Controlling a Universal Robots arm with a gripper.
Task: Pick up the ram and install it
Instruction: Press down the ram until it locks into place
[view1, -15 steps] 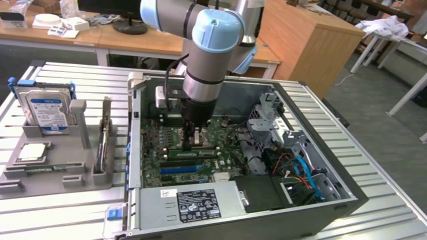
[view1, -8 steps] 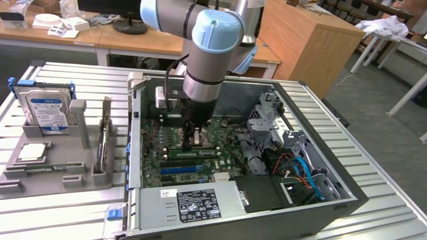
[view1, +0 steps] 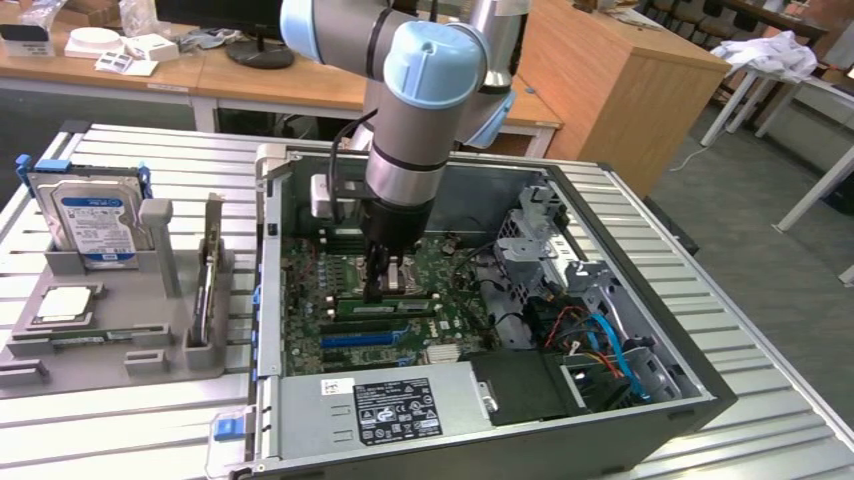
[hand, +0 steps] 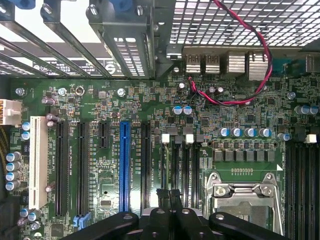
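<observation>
The arm reaches down into the open computer case (view1: 641, 400), which lies on its side on the ribbed metal worktop (view1: 747, 330). The tool (view1: 383, 283) hangs low over the green motherboard (view1: 334, 300), close beside the silver processor socket (hand: 245, 197), and its black fingers (hand: 167, 215) are pressed together. A long green ram (view1: 387, 307) lies flat on the board right under the fingertips; I cannot tell if it is pinched or only touched. In the exterior view's left, a grey holder (view1: 94, 330) carries a blue-labelled hard drive (view1: 94, 222) and a square silver chip (view1: 67, 303).
</observation>
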